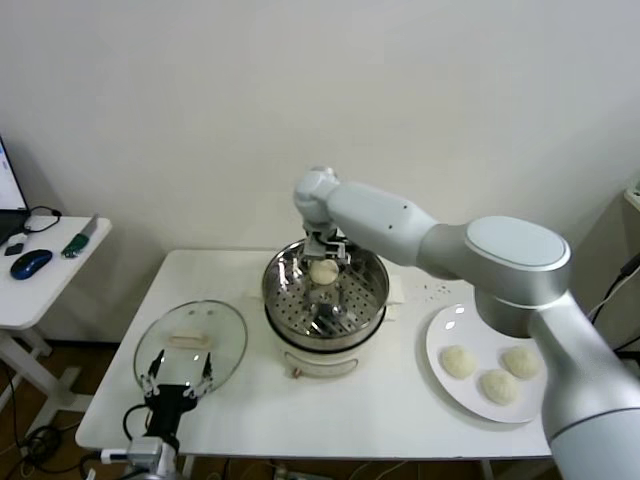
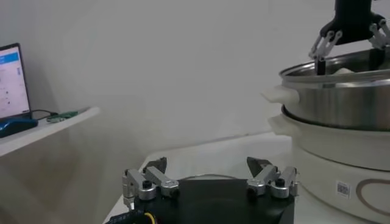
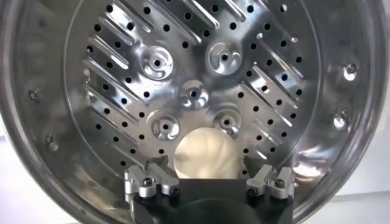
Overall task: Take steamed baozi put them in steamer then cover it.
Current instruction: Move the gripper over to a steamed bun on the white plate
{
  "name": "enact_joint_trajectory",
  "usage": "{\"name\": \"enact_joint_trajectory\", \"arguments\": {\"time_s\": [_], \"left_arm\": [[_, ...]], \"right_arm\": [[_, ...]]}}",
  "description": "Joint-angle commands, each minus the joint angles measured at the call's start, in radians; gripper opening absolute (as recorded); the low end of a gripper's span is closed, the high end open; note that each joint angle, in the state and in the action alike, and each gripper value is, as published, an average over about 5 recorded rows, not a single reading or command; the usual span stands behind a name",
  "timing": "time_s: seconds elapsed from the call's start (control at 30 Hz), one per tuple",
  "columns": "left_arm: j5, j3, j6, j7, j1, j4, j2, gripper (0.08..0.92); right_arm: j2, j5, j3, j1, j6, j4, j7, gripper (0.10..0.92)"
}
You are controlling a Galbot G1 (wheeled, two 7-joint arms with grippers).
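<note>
The steel steamer (image 1: 372,287) stands mid-table on its white base; it also shows in the left wrist view (image 2: 341,103) and its perforated tray fills the right wrist view (image 3: 195,91). My right gripper (image 1: 325,248) hangs over the steamer's far side, its fingers spread wider than one cream-white baozi (image 1: 323,271) just below them (image 3: 205,153). That bun rests on the tray. Three more baozi (image 1: 499,386) lie on the white plate (image 1: 437,340) at the right. My left gripper (image 1: 178,380) is open and empty over the near edge of the glass lid (image 1: 190,340).
The lid lies flat on the table left of the steamer, its rim just past my left fingers (image 2: 201,178). A side desk (image 1: 40,280) with a mouse and cables stands at far left. The wall runs close behind the table.
</note>
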Motion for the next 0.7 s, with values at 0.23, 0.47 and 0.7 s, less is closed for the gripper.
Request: {"name": "enact_joint_trajectory", "arguments": {"time_s": [0.23, 0.47, 0.7], "left_arm": [[0.000, 0.002, -0.002, 0.000, 0.000, -0.002, 0.006, 0.823], [-0.006, 0.009, -0.003, 0.007, 0.003, -0.006, 0.012, 0.823], [-0.005, 0.017, -0.013, 0.004, -0.002, -0.009, 0.012, 0.823]], "right_arm": [[-0.270, 0.310, -0.086, 0.194, -0.175, 0.254, 0.060, 0.823], [-0.558, 0.689, -0.326, 0.360, -0.552, 0.475, 0.172, 0.823], [-0.769, 0.817, -0.365, 0.350, -0.803, 0.574, 0.134, 0.823]]}}
